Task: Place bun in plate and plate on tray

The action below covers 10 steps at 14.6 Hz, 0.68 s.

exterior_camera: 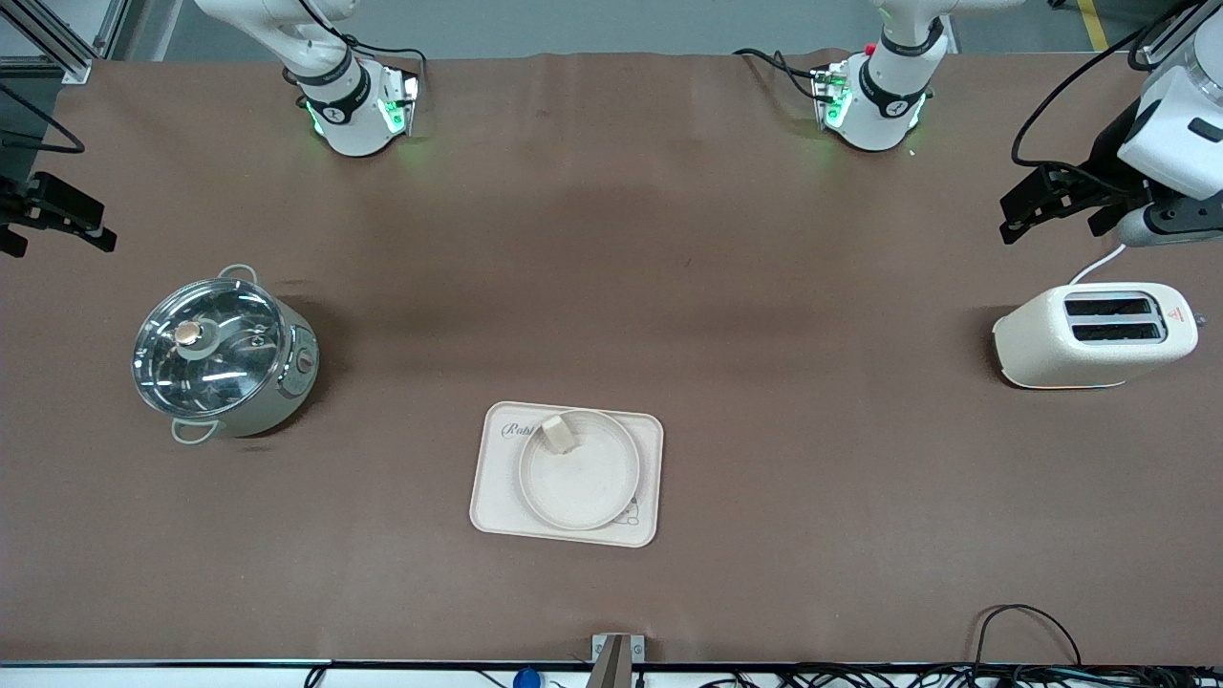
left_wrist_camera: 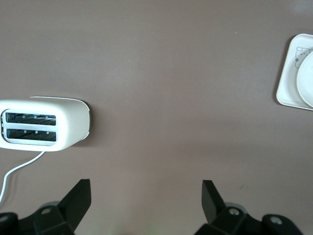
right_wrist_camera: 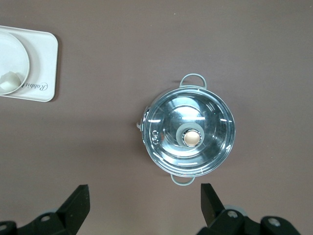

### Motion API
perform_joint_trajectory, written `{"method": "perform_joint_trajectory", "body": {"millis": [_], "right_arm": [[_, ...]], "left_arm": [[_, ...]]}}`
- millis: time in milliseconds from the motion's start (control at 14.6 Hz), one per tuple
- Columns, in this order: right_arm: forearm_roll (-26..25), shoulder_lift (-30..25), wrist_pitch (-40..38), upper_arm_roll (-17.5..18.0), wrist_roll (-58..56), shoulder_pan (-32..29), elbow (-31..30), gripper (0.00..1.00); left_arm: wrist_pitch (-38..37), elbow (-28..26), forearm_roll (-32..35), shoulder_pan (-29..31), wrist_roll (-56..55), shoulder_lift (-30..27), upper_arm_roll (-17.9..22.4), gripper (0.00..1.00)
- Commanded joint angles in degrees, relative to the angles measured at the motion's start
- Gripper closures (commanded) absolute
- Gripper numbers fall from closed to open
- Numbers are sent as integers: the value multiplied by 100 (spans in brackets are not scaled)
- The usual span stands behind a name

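Observation:
The bun (exterior_camera: 558, 435) lies in the plate (exterior_camera: 585, 478), near its rim. The plate sits on the tray (exterior_camera: 495, 499), which lies at the middle of the table, near the front camera. The right wrist view shows the tray (right_wrist_camera: 43, 63), the plate (right_wrist_camera: 12, 54) and the bun (right_wrist_camera: 9, 81) at its edge. The left wrist view shows a corner of the tray (left_wrist_camera: 289, 73) and the plate (left_wrist_camera: 308, 78). My left gripper (exterior_camera: 1015, 216) (left_wrist_camera: 145, 196) is open and empty, up over the table beside the toaster. My right gripper (exterior_camera: 103, 227) (right_wrist_camera: 145, 198) is open and empty, up near the pot.
A cream toaster (exterior_camera: 1094, 334) (left_wrist_camera: 44, 125) with a white cord stands at the left arm's end of the table. A lidded steel pot (exterior_camera: 222, 352) (right_wrist_camera: 190, 133) stands at the right arm's end. Cables lie along the table edge nearest the front camera.

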Motion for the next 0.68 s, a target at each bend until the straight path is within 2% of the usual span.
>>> {"method": "perform_joint_trajectory", "body": {"millis": [0,205,616], "right_arm": [[-100,-211,91,-19,55,10,-230,0],[-108,-238,64,-220,2,202,-203,0],[-91,-202,108,-195,-271,-34,-160,0]], "left_arm": [[-14,28,12,25,86,-5,-4,0],[-207,185,3,60,86,-32,13,0],[-366,292,161,69,86,-14,5,0]]}}
